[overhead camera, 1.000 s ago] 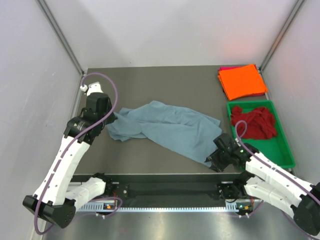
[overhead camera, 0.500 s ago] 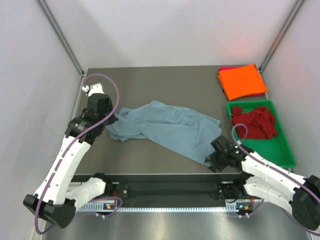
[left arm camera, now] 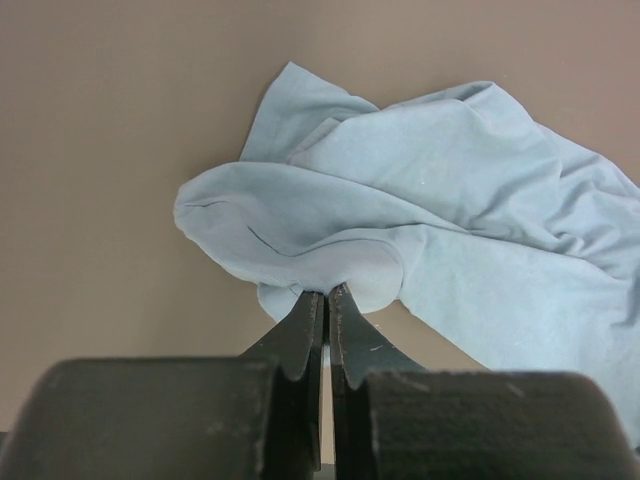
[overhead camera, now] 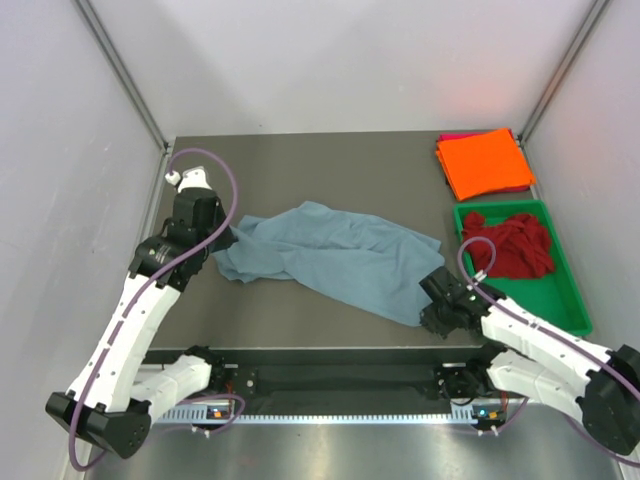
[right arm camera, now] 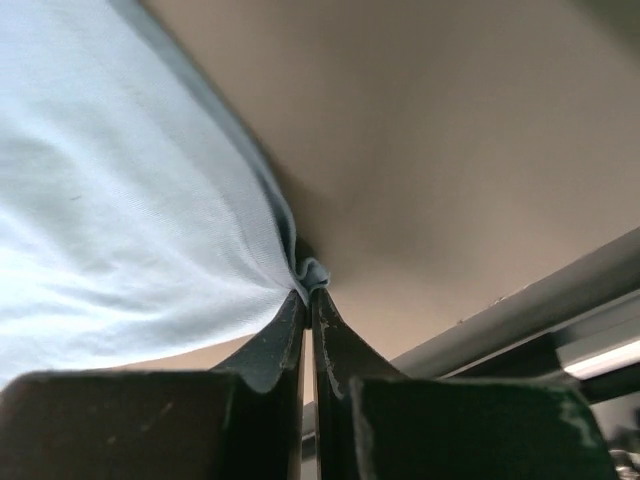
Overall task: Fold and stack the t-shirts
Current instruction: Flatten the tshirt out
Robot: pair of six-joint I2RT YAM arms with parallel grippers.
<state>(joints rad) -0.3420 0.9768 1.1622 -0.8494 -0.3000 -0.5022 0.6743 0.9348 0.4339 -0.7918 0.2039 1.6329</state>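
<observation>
Blue-grey t-shirt [overhead camera: 340, 255]: right claw [right arm camera: 308, 296] just clamped corner.

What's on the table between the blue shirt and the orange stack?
Nothing. In the top view, the table is bare between the blue shirt and the orange stack.

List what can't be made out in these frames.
- Magenta-pink shirt: top view, only a sliver shows; orange shirt covers it.
- Dark red shirt in the green tray: top view, bunched, its own folds hide its shape.
- Blue-grey shirt: right wrist view, cut off by left and top edges.
- Cloth depth between right fingers: hidden by the fingers themselves.
</observation>
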